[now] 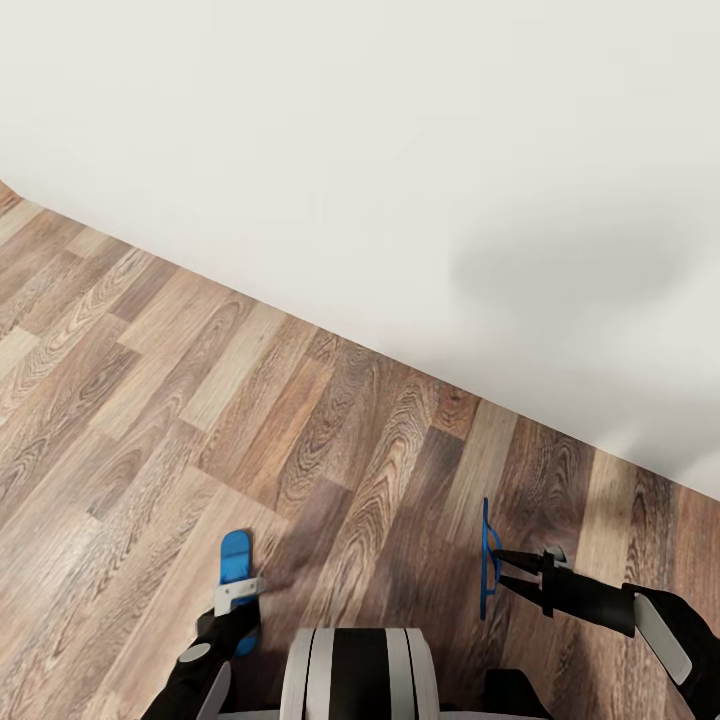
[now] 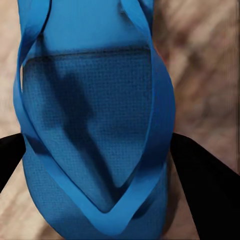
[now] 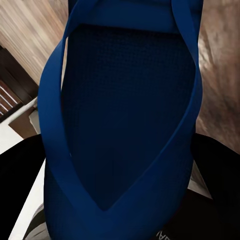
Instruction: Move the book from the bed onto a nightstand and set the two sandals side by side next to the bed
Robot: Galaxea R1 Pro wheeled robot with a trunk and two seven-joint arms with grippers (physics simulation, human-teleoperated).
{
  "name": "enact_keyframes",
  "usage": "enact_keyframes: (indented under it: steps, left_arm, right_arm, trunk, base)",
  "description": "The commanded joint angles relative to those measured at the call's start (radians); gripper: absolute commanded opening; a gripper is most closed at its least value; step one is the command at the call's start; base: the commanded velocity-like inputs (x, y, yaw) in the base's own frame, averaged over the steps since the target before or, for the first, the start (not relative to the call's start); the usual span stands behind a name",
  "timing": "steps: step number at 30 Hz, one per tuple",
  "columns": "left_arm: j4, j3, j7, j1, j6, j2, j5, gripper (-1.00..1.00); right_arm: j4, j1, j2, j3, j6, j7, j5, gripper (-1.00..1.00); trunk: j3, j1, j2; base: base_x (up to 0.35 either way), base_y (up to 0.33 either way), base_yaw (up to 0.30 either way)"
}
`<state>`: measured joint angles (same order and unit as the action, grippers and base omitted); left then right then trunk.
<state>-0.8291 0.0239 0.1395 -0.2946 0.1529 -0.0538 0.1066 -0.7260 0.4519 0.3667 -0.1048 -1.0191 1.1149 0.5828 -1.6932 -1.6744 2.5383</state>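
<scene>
I hold one bright-blue sandal in each hand above the wood-plank floor. My left gripper (image 1: 238, 598) is shut on the first sandal (image 1: 236, 560), which lies flat with its footbed facing up toward the head camera. In the left wrist view this sandal (image 2: 95, 125) runs between the black fingers (image 2: 207, 190). My right gripper (image 1: 500, 567) is shut on the second sandal (image 1: 486, 560), which hangs edge-on and upright. The right wrist view shows its straps and footbed (image 3: 125, 110) close up, in shadow. The book, the bed and the nightstand are out of view.
A white wall (image 1: 400, 150) meets the plank floor (image 1: 200, 400) along a slanted line across the head view, close ahead on the right. Open floor stretches to the left and in front. My trunk (image 1: 355, 675) fills the lower middle.
</scene>
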Motion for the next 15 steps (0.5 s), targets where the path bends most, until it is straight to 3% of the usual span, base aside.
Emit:
enact_keyframes:
  steps: [1, 15]
  left_arm:
    - [-0.002, 0.001, 0.002, 0.0, 0.005, -0.001, 0.009, -1.0]
    - [-0.002, 0.001, 0.003, 0.0, 0.005, -0.003, 0.008, -1.0]
  right_arm:
    - [0.0, 0.0, 0.0, -0.001, -0.004, 0.005, -0.002, -1.0]
    - [0.0, 0.001, 0.0, -0.001, -0.004, 0.005, -0.001, -1.0]
  trunk:
    - [-0.001, 0.0, 0.0]
    - [-0.001, 0.0, 0.0]
  base:
    - [0.0, 0.0, 0.0]
    - [0.0, 0.0, 0.0]
